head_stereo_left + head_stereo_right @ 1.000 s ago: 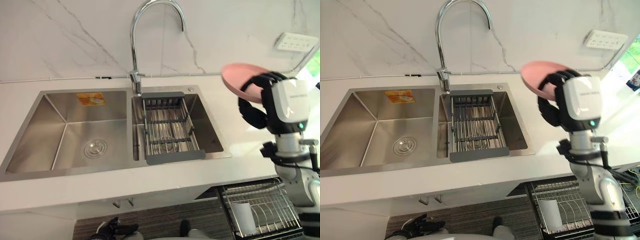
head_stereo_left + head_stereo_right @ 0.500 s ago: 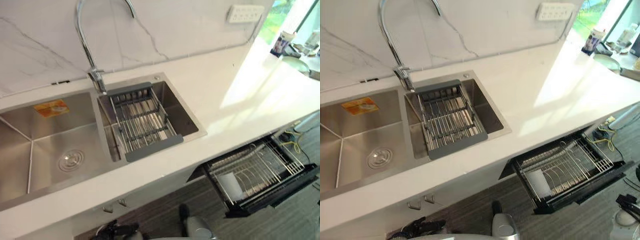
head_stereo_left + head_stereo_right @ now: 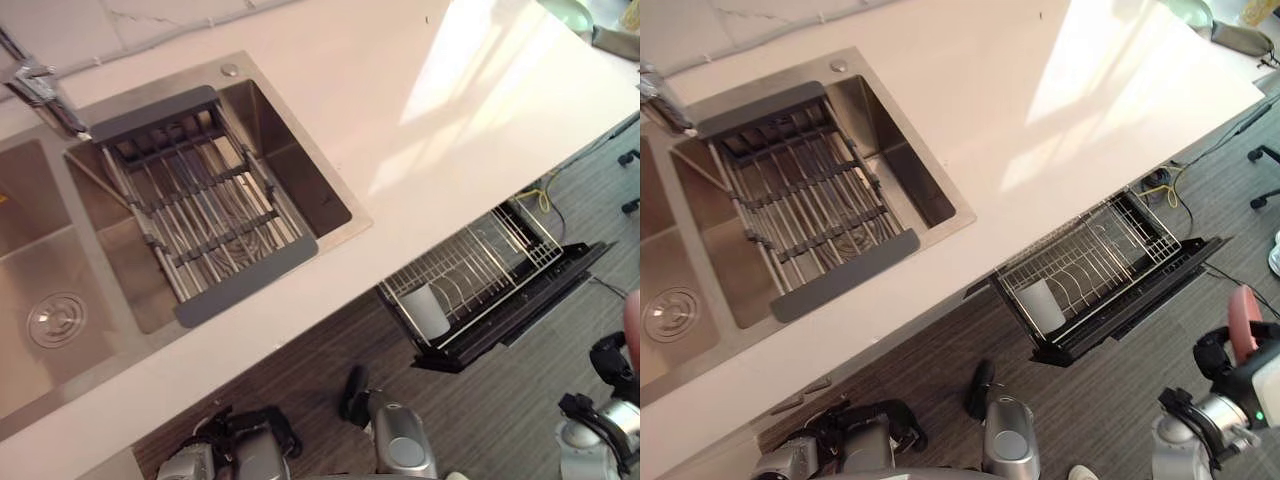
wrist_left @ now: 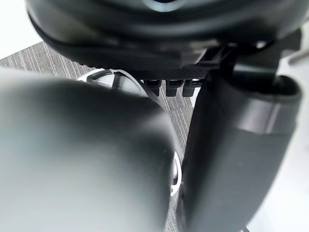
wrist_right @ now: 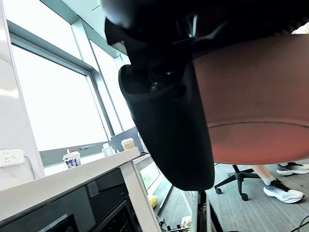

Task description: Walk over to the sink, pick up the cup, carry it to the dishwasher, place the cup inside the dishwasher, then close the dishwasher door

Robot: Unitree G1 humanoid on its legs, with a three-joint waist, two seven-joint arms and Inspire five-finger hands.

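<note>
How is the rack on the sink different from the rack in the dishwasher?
The sink rack has grey bars at both ends; the dishwasher rack is bare wire. The sink rack holds nothing; the dishwasher rack holds a white cup. Both are made of metal wires.

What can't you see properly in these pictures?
Pink round dish: mostly covered by the dark right hand, right eye view.
Dark left hand: blurred, too close, left wrist view.
Silver tap: cut off by the left eye view's edge.
White cup in wire rack: too small.
</note>
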